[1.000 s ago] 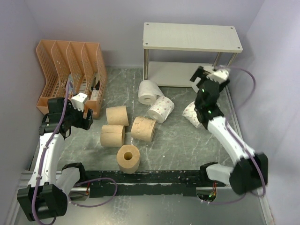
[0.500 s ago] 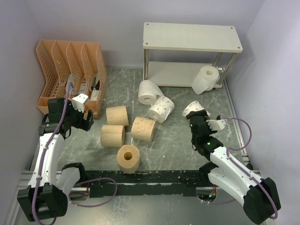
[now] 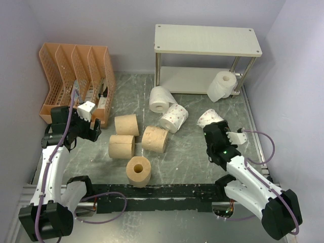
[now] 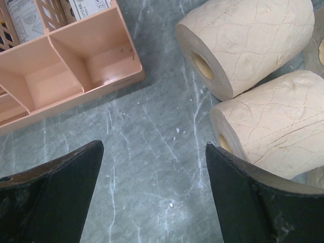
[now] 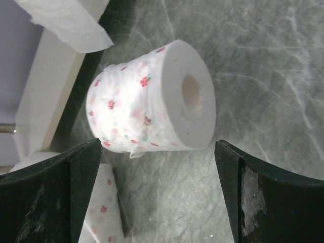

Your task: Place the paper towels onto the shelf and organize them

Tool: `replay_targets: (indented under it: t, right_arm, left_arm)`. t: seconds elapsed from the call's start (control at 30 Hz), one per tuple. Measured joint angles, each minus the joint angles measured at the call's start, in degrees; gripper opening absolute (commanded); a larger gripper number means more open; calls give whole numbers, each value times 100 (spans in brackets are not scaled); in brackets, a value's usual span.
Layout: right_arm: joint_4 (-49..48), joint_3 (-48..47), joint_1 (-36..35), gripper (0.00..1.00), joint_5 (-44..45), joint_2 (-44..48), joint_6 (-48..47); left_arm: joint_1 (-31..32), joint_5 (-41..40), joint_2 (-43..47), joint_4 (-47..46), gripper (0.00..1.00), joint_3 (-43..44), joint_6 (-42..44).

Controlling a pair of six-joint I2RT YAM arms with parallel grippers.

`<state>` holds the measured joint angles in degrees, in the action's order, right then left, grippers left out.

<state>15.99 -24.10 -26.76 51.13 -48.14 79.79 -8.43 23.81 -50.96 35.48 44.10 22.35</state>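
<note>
Scene: shelf point(image 3: 207, 40) stands at the back right of the table point(image 3: 187, 162). Orange organizer point(image 3: 76, 76) is at the back left.

Rolls, eight in all:
- One white roll point(image 3: 223, 86) stands upright at the right end of the shelf's lower board; the top board is bare.
- The other seven are on the table.
- Plain white roll point(image 3: 160, 98) lies just in front of the shelf, with a printed roll point(image 3: 174, 117) beside it.
- Four tan rolls sit mid-table: point(image 3: 126, 124), point(image 3: 122, 146), point(image 3: 155, 139), and one on end point(image 3: 138, 171).
- Floral roll point(image 5: 152, 106) lies on its side near the shelf's right legs, core facing the wrist camera.

Right gripper point(image 5: 157, 152): low over the table, right at the floral roll. Fingers point(image 5: 61, 187) are spread wide and the roll is framed between them; contact is not seen. Nothing is gripped.

Left gripper point(image 4: 153, 152): near the organizer's front corner, over bare table. Fingers point(image 4: 55, 192) are spread apart and hold nothing. Two tan rolls lie to its right, the nearer just beside the right finger.
</note>
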Motion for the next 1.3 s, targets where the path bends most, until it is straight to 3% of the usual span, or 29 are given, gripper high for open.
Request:
replay_targets:
  t: [0.3, 0.47, 0.6, 0.63, 0.73, 0.77, 1.07, 1.3]
  right_arm:
    - [315, -199, 173, 93, 262, -758, 164]
    - [-114, -238, 339, 81, 382, -1292, -107]
    - [-675, -238, 529, 57, 332, -1582, -404]
    - [-817, -238, 566, 48, 326, -1635, -461]
    - [-1213, -238, 625, 4, 260, -1738, -638]
    - [-1329, -243, 636, 0, 245, -1759, -721]
    - [-1786, -472, 688, 0, -101, -1718, -2326]
    - [-1266, -1340, 684, 0, -243, -1593, -3471]
  left_arm:
    - [0, 0, -15, 0, 94, 0, 0]
    - [0, 0, -15, -2, 94, 0, 0]
    - [0, 0, -15, -2, 94, 0, 0]
    - [0, 0, -15, -2, 94, 0, 0]
    - [0, 0, -15, -2, 94, 0, 0]
    - [0, 0, -15, -2, 94, 0, 0]
    - [0, 0, -55, -2, 94, 0, 0]
    - [0, 0, -70, -2, 94, 0, 0]
